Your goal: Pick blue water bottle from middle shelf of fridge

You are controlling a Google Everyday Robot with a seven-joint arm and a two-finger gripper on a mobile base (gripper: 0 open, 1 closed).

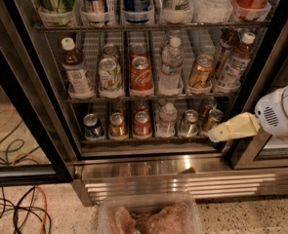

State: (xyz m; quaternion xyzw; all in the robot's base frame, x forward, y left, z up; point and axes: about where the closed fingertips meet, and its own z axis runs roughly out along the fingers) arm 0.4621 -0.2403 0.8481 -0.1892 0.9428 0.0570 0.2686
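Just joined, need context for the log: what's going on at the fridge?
A one-arm robot is set to pick a bottle from the fridge, off the middle shelf. Its pincer hovers at the right, level with the bottom rack and below that shelf, with no bottle in it. Two white-capped brown bottles stand on the middle shelf: the left bottle and the right bottle, with cans and a clear bottle between. Nothing is picked yet.

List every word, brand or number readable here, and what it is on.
Little reads clearly.
Label on the clear bottle: too blurred.
Red can on the middle shelf: white lettering, Coca-Cola.
Everything else: too small.
The gripper, low right by the bottom rack, shows no text.
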